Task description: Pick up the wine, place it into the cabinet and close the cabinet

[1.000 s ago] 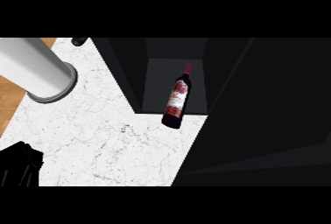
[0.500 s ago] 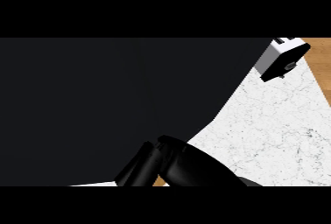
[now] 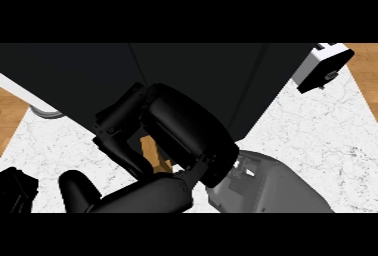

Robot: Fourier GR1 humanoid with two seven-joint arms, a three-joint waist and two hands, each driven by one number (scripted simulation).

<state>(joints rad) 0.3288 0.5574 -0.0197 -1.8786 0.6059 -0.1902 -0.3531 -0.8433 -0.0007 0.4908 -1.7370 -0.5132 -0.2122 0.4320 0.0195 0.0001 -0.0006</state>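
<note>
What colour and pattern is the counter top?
The counter is white with fine grey veins, like marble. The head view shows it best, right of the dark cabinet.

You get soft, even light here: the white counter (image 3: 310,135) reads bright, its grey veining plain. The cabinet (image 3: 199,70) stays almost flat black, its seams barely showing. The right hand (image 3: 181,130), black against it, is picked out only by a dull sheen along its edges.

The upper view is blocked by the dark cabinet (image 3: 199,75), with the right hand (image 3: 184,135) set close before it. Bare table (image 3: 317,130) is left at the right, bounded above by a white appliance (image 3: 321,70); a narrower strip is left free at the left
</note>
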